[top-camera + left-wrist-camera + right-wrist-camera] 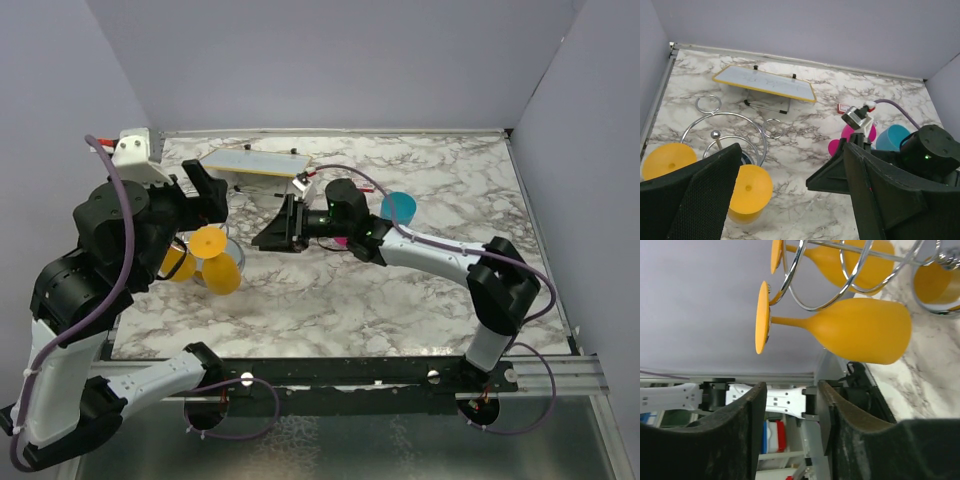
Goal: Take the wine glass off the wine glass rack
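Our right gripper (790,390) is partly open and empty. Its fingers (742,435) are aimed at the nearest glass (860,330), which hangs straight ahead of it on the rack (715,134), touching neither finger. The stem passes through a wire loop, with the foot (762,317) on the far side of the wire. More glasses hang beyond it, further from this gripper.

The left gripper (792,150) is spread wide with nothing in it. It hovers above the bench (400,290), with the rack's chrome loops below it on its left-finger side.

We judge the step in hand to be the approach for the grasp. To do it well, we should advance until the bowl or stem sits squarely between the fingers, then close gently, since the rounded bowl could squirt out. The foot must first be freed from the wire, then the glass drawn out through the loop's opening. We cannot tell from here where that opening lies. The rack looks light, so a sideways tug may drag or tip it, and the left gripper could steady its base. We should also keep clear of the neighbouring glasses.
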Controlling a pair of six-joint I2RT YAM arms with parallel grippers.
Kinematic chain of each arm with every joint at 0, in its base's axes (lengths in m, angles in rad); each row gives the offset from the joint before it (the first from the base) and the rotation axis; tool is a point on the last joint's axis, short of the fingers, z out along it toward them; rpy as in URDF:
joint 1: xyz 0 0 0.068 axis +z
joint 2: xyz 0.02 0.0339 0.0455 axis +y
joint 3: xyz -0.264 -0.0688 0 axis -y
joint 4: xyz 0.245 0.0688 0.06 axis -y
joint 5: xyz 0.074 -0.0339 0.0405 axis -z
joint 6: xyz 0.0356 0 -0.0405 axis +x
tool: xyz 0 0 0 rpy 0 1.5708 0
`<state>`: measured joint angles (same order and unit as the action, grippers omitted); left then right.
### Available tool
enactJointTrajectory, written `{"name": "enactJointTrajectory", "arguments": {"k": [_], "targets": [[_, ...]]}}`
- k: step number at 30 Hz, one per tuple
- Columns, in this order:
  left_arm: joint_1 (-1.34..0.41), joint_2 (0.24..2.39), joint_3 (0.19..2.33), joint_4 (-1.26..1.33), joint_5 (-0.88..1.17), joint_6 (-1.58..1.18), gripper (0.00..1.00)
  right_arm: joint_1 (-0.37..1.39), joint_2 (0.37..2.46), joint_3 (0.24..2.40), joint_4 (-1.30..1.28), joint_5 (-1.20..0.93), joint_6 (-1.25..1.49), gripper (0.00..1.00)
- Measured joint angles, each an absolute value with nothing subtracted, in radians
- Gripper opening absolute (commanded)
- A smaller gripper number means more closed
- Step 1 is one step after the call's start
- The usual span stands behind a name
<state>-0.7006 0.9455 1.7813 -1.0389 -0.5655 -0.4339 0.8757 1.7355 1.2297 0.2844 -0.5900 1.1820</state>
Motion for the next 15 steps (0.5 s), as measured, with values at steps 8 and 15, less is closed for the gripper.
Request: {"name": "enactJointTrajectory", "arguments": {"k": [8,15], "targets": [[-0.701,0.929,1.694,-0.982,-0.523,-0.420,0.88,0.931,1.824,1.323,0.357,-0.593,1.339,0.40],[-0.701,0.889,1.692,-0.958,-0.519,-0.407,0.89,0.963,1.874,1.414,0.369,-0.590,1.370,0.37]]}}
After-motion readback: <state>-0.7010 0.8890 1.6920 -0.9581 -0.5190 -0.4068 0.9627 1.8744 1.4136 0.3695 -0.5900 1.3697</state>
